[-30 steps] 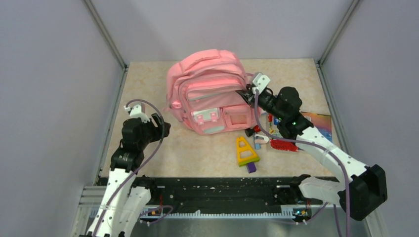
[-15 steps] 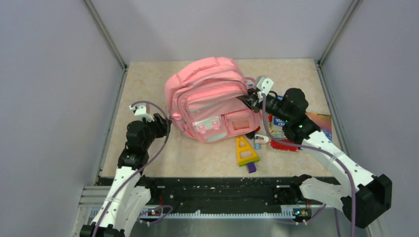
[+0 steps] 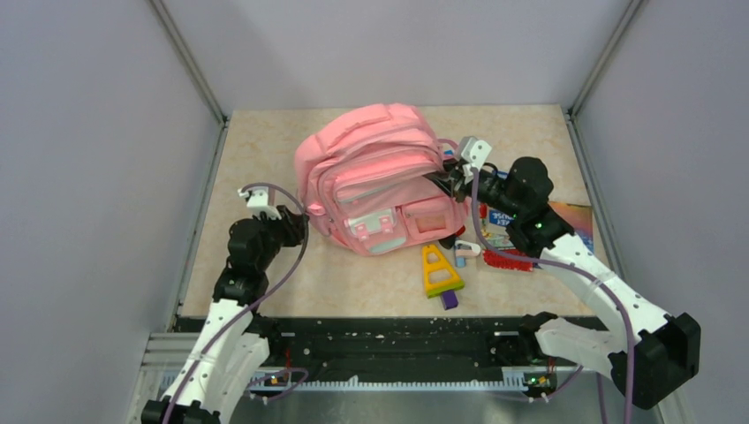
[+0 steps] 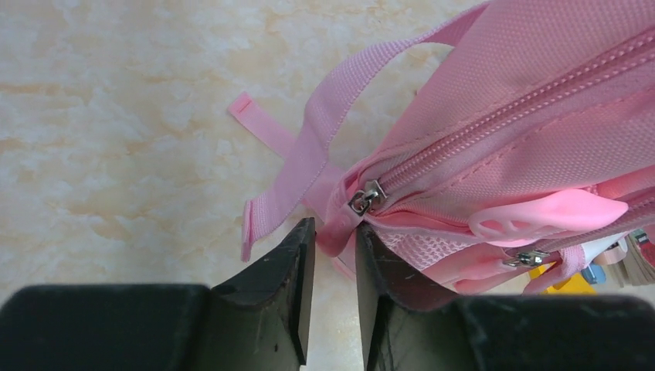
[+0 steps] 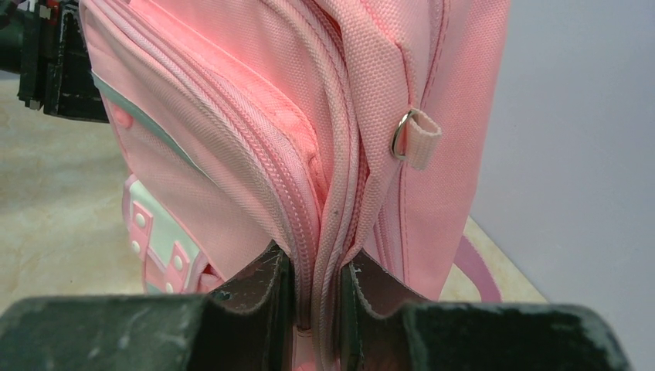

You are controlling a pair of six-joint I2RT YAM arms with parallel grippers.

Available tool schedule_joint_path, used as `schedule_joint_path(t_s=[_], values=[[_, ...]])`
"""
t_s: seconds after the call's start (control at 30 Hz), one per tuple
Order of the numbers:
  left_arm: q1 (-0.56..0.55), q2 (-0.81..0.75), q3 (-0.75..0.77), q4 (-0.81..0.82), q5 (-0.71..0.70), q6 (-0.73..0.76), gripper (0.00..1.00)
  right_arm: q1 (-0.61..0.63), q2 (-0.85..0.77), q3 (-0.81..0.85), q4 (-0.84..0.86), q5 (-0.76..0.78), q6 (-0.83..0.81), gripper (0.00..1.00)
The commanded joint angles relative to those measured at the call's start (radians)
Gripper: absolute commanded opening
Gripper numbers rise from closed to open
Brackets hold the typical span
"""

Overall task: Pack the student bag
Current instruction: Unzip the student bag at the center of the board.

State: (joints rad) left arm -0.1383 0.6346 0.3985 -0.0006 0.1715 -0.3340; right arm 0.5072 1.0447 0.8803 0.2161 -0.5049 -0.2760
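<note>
Yellow triangular toy (image 3: 437, 269), red brush (image 3: 506, 260), colourful book (image 3: 570, 217) on table (image 3: 256, 150).

left gripper (image 4: 334, 267) jaws narrowed onto student bag (image 3: 375, 177) (shifted toward the front)

Readable text: none I can make out.
Booklet (image 3: 496, 217) by my right arm: blue cover w/ white lettering, too small and partly hidden, can't read.
Student bag (image 3: 375, 177): no label or brand legible; patches blank.
Colourful card (image 3: 570, 215) at right edge: print only, no words legible.
</note>
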Motion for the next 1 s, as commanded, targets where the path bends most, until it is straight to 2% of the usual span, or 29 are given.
schedule_joint_path(t_s=[0.0, 0.17, 0.57, 0.8, 0.97], values=[[-0.016, 0.011, 0.018, 0.077, 0.031, 0.022, 0.25, -0.004, -0.067, 0.027, 0.219, -0.084, 0.019, 0.00], [-0.021, -0.029, 0.035, 0.056, -0.008, 0.024, 0.01, -0.004, -0.078, 0.015, 0.211, -0.079, 0.024, 0.00], [-0.023, -0.200, 0.066, 0.004, -0.073, -0.004, 0.00, -0.004, -0.125, -0.037, 0.173, -0.031, 0.021, 0.00], [-0.023, -0.189, 0.159, -0.120, -0.097, -0.011, 0.00, -0.004, -0.115, -0.043, 0.146, -0.021, 0.013, 0.00], [-0.023, -0.161, 0.272, -0.286, -0.134, 0.012, 0.00, -0.004, -0.095, -0.036, 0.105, 0.033, -0.036, 0.00]])
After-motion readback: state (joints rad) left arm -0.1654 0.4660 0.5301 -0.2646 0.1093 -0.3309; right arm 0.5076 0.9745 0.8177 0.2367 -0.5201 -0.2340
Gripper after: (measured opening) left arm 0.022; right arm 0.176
